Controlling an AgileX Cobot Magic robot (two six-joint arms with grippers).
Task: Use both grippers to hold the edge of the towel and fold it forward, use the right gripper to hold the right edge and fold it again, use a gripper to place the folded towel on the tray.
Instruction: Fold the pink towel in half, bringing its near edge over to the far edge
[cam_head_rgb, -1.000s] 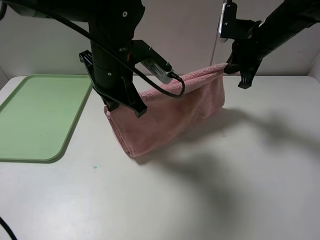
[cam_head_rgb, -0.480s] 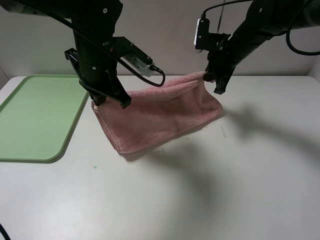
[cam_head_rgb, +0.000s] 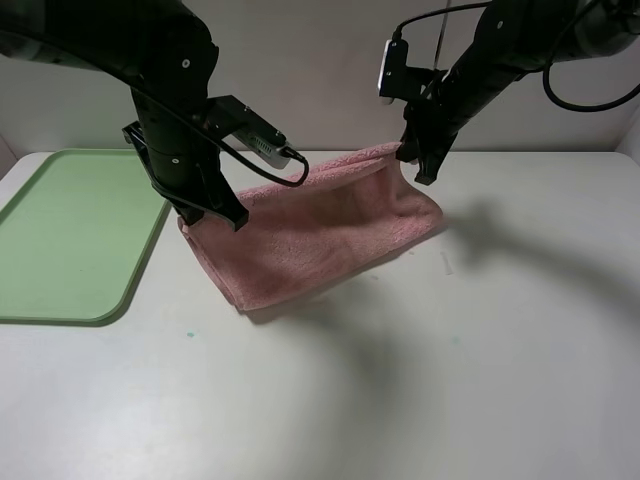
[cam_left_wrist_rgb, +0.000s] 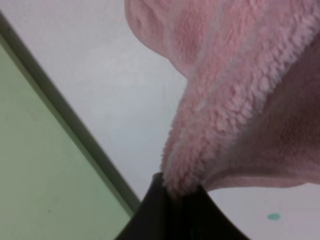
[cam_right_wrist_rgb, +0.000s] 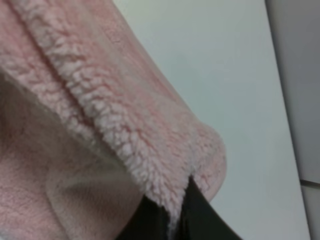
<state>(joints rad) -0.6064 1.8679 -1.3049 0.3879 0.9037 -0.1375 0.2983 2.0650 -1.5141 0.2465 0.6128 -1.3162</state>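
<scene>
The pink towel (cam_head_rgb: 310, 235) hangs doubled between both grippers, its lower fold resting on the white table. My left gripper (cam_head_rgb: 200, 215) is shut on the towel's edge at its left corner, beside the tray. The right gripper (cam_head_rgb: 415, 158) is shut on the edge at the right corner, held higher at the back. In the left wrist view the pink pile (cam_left_wrist_rgb: 235, 100) bunches into the shut black fingers (cam_left_wrist_rgb: 150, 215), with the green tray (cam_left_wrist_rgb: 40, 170) next to them. The right wrist view shows the towel's hem (cam_right_wrist_rgb: 105, 115) pinched between dark fingers (cam_right_wrist_rgb: 200, 215). The light green tray (cam_head_rgb: 70, 235) lies at the left.
The white table (cam_head_rgb: 450, 380) spreads in front and to the right of the towel. A small green speck (cam_head_rgb: 190, 334) marks the table near the tray's front corner. A pale wall (cam_head_rgb: 320, 70) closes off the back.
Both grippers have carried the towel leftward and backward, and lower. The towel now lies flatter, with more of it on the table.
</scene>
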